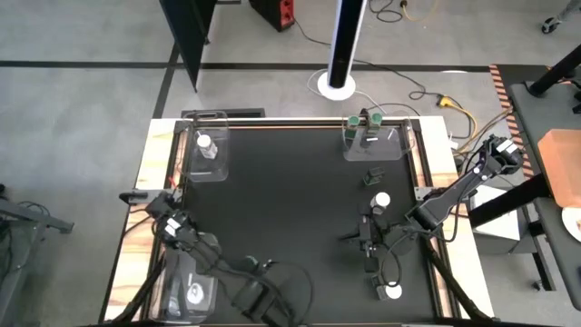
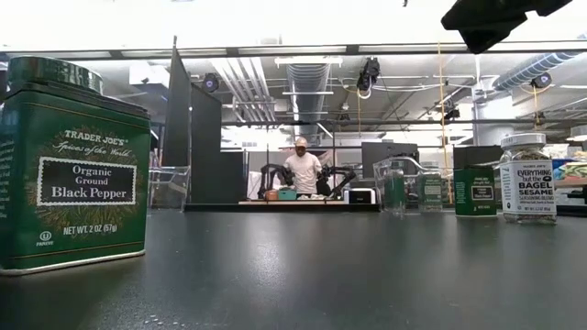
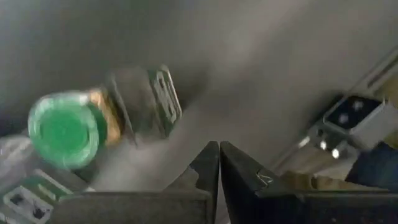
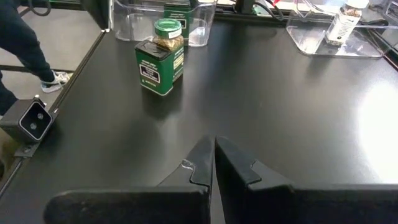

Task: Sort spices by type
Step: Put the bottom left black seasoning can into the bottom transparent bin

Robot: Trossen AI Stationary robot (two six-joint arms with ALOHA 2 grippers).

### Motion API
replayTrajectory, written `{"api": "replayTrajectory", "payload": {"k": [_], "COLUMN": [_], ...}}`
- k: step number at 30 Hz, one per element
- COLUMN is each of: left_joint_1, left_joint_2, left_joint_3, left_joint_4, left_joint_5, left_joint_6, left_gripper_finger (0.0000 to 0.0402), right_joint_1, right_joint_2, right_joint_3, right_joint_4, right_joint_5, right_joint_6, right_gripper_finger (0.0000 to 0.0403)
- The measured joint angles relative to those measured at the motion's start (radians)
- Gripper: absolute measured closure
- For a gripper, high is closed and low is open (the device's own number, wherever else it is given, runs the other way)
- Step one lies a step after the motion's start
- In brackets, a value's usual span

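Note:
A green spice tin (image 4: 158,56) and a jar with a round green lid stand upright on the black table, close to its near edge. In the low view this tin (image 2: 73,165) looms at the left. My left gripper (image 3: 217,165) hangs shut above it, pointing straight down, clear of the green lid (image 3: 65,127). In the high view my left gripper (image 1: 260,280) covers the tin. My right gripper (image 4: 213,158) is shut and empty. It hovers over the table's right half (image 1: 360,234), slanting down toward the tin from well away.
A clear tray (image 1: 372,145) at the far right holds green-lidded jars, with another green jar (image 1: 372,175) just before it. White-lidded jars (image 1: 381,200) (image 1: 392,291) stand at the right. A tray at the far left (image 1: 204,154) holds one, and a tray at the near left (image 1: 192,291) holds a green tin. A person's leg (image 4: 25,43) stands by the near edge.

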Motion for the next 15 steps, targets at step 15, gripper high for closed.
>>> {"api": "replayTrajectory", "payload": {"k": [15], "left_joint_1": [-0.185], "left_joint_2": [0.056], "left_joint_3": [-0.035], "left_joint_4": [-0.025], "left_joint_5": [-0.315], "left_joint_6": [-0.202], "left_gripper_finger": [0.0402], "right_joint_1": [0.0], "right_joint_2": [0.0], "right_joint_3": [0.0], "right_joint_4": [0.025], "right_joint_5": [0.0], "right_joint_6": [-0.035], "right_gripper_finger": [0.0394]}}
